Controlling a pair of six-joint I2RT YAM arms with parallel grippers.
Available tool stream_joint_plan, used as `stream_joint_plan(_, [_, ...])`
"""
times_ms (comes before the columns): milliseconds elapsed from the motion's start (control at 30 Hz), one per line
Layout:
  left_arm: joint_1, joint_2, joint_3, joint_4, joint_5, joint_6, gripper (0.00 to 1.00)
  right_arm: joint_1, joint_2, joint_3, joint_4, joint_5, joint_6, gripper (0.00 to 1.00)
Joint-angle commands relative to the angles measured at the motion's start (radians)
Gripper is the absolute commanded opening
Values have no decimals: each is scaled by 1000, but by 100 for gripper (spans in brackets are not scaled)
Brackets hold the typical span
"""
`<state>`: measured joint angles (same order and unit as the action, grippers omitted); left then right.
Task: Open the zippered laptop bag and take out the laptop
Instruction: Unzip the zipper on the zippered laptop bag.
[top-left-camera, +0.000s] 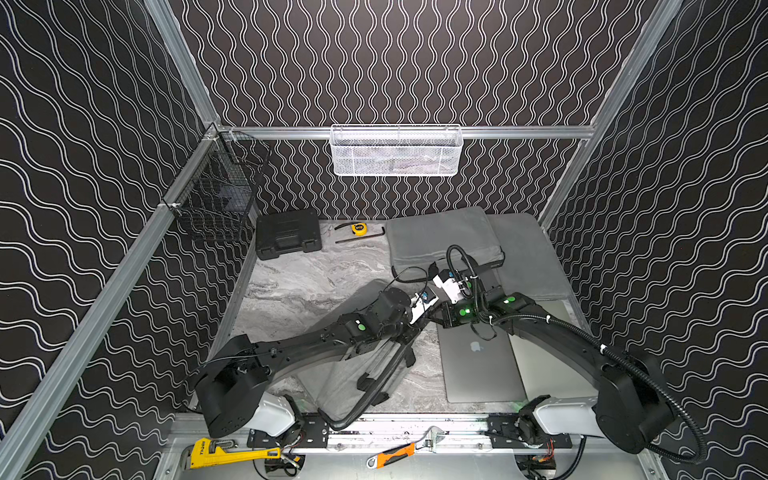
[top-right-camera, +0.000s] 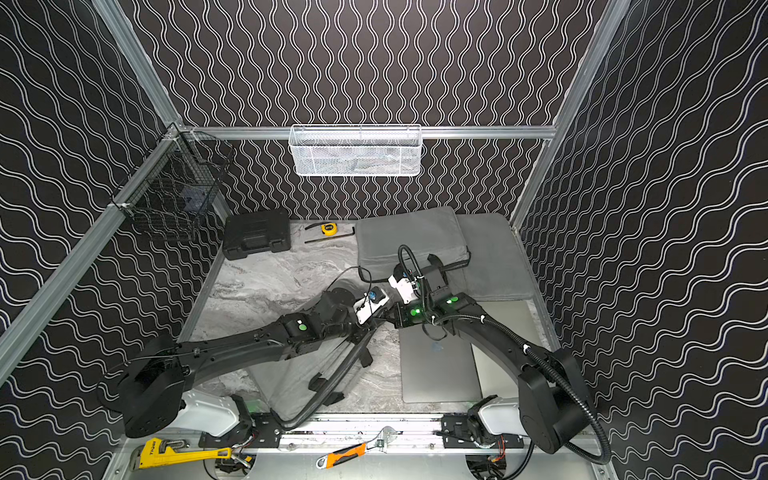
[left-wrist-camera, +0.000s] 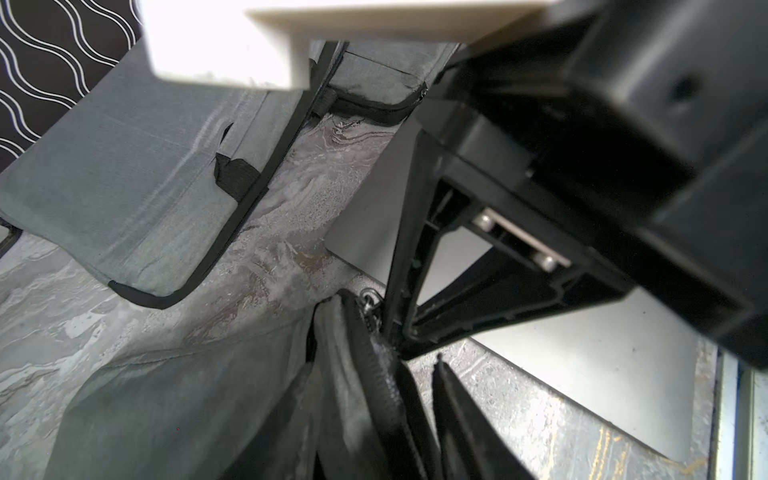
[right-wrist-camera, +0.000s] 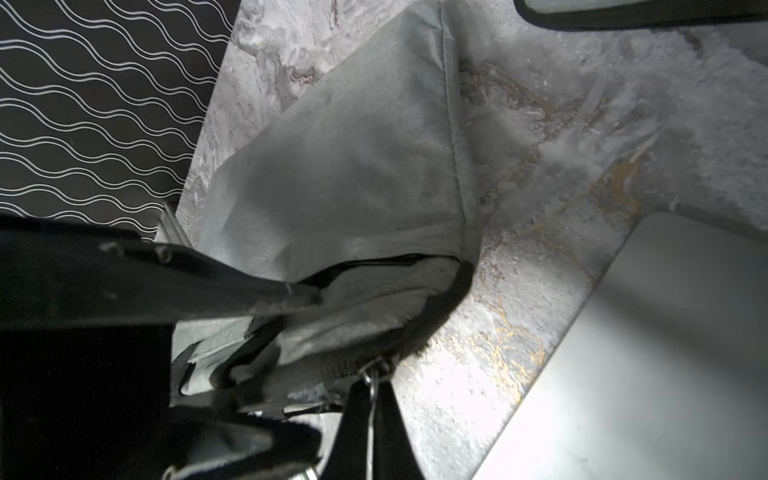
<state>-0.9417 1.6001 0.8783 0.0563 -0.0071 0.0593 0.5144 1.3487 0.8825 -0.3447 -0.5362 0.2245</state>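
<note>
A grey laptop bag (top-left-camera: 345, 386) with a black zipper lies at the front middle of the table, its far corner raised (right-wrist-camera: 353, 166). My right gripper (right-wrist-camera: 375, 388) is shut on the metal zipper pull (right-wrist-camera: 374, 372) at that corner. My left gripper (left-wrist-camera: 374, 365) meets it there, closing over the bag's zippered edge (left-wrist-camera: 378, 390). The zipper gapes a little beside the pull. The laptop is hidden; none shows in the opening. In both top views the two grippers (top-left-camera: 428, 318) (top-right-camera: 380, 318) touch above the table's middle.
Two silver laptops (top-left-camera: 482, 365) (top-left-camera: 548, 357) lie at the front right, under my right arm. Two more grey bags (top-left-camera: 440, 241) (top-left-camera: 528, 257) sit at the back right. A black case (top-left-camera: 286, 235), tape measure (top-left-camera: 358, 227) and hex keys (top-left-camera: 361, 239) are at the back.
</note>
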Motion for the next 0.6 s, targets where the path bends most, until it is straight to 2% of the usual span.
stream_joint_plan(0, [7,17,-3,53,4,23,37,1,-1,41,-7,-9,-48,0])
stream_joint_plan(133, [17,41,19,50,21,27,28,1,-8,53,-30,-13,-69,0])
stream_joint_plan(233, [18,53,25,69,27,8,26,1,-7,54,-45,-5,-73,0])
stream_joint_plan(367, [18,56,27,79,44,2,0,2,1,68,-63,5,-81,0])
stream_joint_plan(467, [18,44,23,70,39,25,0,1,12,85,-93,41,-99,0])
stream_joint_plan(567, [18,13,-1,66,30,46,0,-1,42,107,-148,173,-78,0])
